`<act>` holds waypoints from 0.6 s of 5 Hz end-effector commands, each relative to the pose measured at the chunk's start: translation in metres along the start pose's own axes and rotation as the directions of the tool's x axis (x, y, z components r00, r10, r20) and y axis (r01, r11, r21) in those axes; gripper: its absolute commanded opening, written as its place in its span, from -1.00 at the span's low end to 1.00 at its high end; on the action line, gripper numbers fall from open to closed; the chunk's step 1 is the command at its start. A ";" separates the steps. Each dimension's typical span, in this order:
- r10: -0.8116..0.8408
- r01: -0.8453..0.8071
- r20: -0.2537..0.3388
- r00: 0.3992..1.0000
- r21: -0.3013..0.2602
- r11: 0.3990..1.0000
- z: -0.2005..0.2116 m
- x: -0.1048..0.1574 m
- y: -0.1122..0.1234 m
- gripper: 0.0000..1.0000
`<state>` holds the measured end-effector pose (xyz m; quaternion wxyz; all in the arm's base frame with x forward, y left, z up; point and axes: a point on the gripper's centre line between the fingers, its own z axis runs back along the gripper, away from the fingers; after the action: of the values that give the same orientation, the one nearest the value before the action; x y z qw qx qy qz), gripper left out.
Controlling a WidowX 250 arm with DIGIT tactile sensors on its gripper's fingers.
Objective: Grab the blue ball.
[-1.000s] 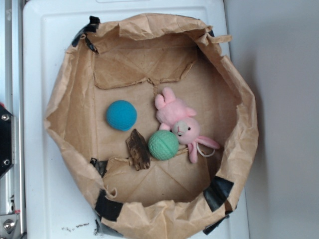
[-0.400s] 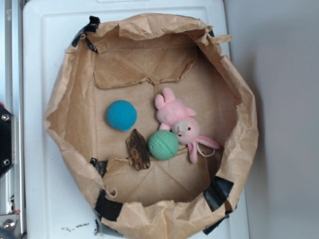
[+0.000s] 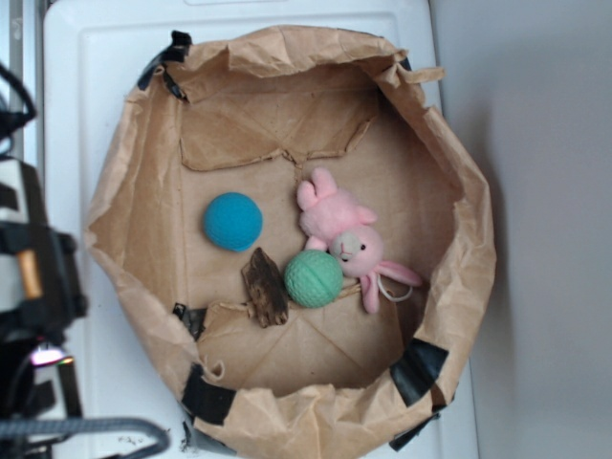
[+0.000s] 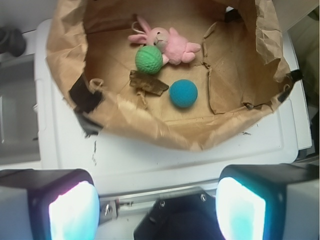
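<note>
In the exterior view, from left to right, you see first the robot arm (image 3: 33, 277) at the left edge, outside the paper bag (image 3: 124, 172) which stands on the white worktop (image 3: 86, 86). Next comes the blue ball (image 3: 232, 221), lying free on the bag floor. Further right are a brown piece (image 3: 265, 287), the green ball (image 3: 313, 278) and the pink bunny (image 3: 344, 237).

The blue ball looks light and matte, probably a little soft, so I think it will not slip much, but being round it can roll away. You should close on its widest part, from above.

In the wrist view the claw (image 4: 156, 207) is released, with its two fingers (image 4: 72, 210) wide apart and nothing between them. The ball (image 4: 183, 93) lies well ahead of the claw, inside the bag, beyond the near paper wall and slightly toward the right finger.
</note>
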<state>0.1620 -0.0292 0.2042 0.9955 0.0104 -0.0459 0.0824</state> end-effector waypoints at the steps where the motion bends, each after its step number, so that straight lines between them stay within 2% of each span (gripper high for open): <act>1: -0.133 0.137 0.053 0.990 -0.070 0.988 -0.023 0.031 0.013 1.00; 2: -0.146 0.144 -0.019 0.989 -0.072 0.987 -0.039 0.044 0.020 1.00; 3: -0.146 0.144 -0.019 0.989 -0.072 0.987 -0.039 0.044 0.020 1.00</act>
<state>0.1983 -0.0040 0.1577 0.9997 -0.0231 -0.0113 -0.0017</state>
